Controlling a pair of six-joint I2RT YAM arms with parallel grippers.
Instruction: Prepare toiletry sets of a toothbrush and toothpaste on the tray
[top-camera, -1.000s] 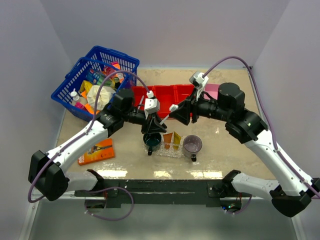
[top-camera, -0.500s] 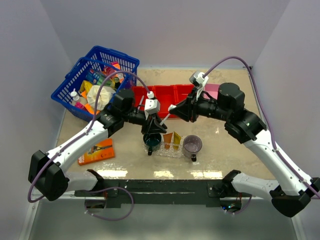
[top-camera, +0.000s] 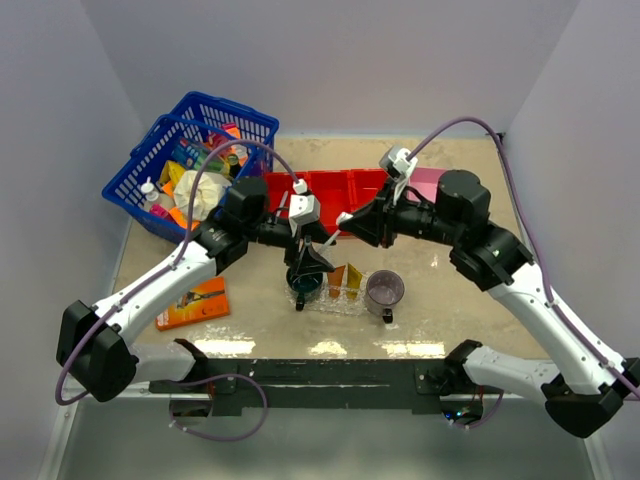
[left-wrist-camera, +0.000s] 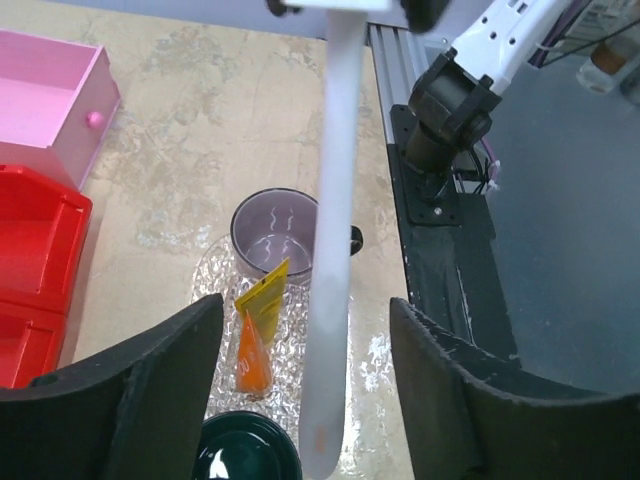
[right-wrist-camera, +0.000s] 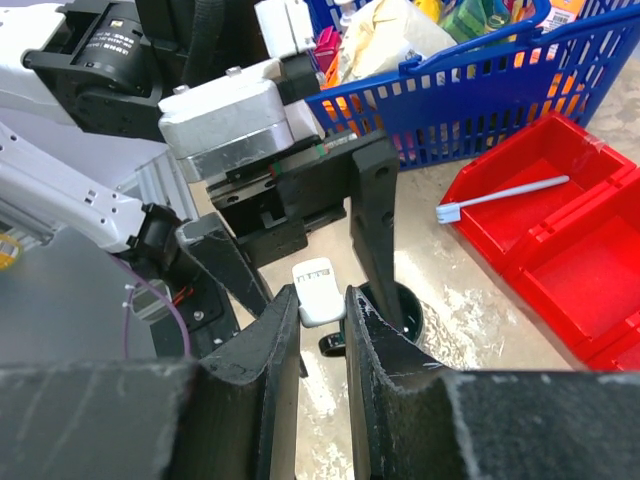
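A white toothbrush (left-wrist-camera: 335, 200) hangs upright between the left gripper's (left-wrist-camera: 305, 303) open fingers and touches neither of them. My right gripper (right-wrist-camera: 320, 295) is shut on its top end (right-wrist-camera: 318, 290). From above, the brush (top-camera: 330, 234) bridges both grippers over the clear bumpy tray (top-camera: 345, 303). On the tray (left-wrist-camera: 215, 285) lie an orange tube (left-wrist-camera: 252, 355) and a yellow-orange tube (left-wrist-camera: 262, 295). A second white toothbrush (right-wrist-camera: 505, 195) lies in the red bin (right-wrist-camera: 560, 250).
A dark green cup (top-camera: 303, 284) stands at the tray's left end and a purple cup (top-camera: 384, 290) at its right. The red bin (top-camera: 330, 188), a pink box (top-camera: 427, 182) and a blue basket (top-camera: 190, 160) sit behind. An orange flat pack (top-camera: 192, 303) lies front left.
The right gripper closed on the toothbrush's top end. The left gripper then opened and let go of the handle. The brush stays above the tray.
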